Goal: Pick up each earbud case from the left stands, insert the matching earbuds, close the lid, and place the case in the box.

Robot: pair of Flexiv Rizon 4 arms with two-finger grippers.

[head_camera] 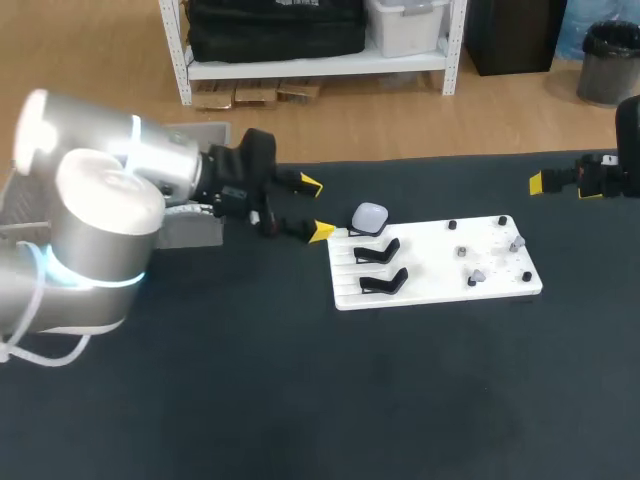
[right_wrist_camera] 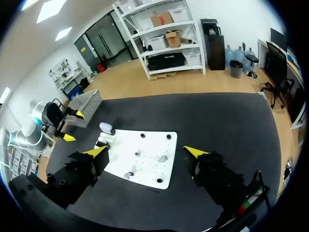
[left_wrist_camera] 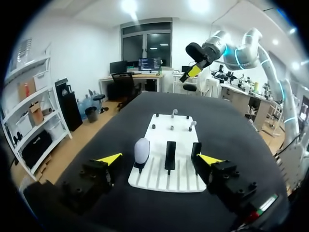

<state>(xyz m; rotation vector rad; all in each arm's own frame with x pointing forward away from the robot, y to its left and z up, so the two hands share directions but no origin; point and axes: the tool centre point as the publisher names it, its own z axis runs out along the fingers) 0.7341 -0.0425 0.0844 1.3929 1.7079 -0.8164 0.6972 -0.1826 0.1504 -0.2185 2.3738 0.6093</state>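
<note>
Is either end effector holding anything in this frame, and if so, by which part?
Nothing is held. The left end effector and the right end effector are both open and empty. The earbud case sits untouched on the board.

Left gripper hangs at the left edge of the white board, fingers spread wide. The white earbud case stands upright on the stand at the board's far left corner, with two bare black stands beside it. The right gripper is up over the dark table's far edge.
</note>
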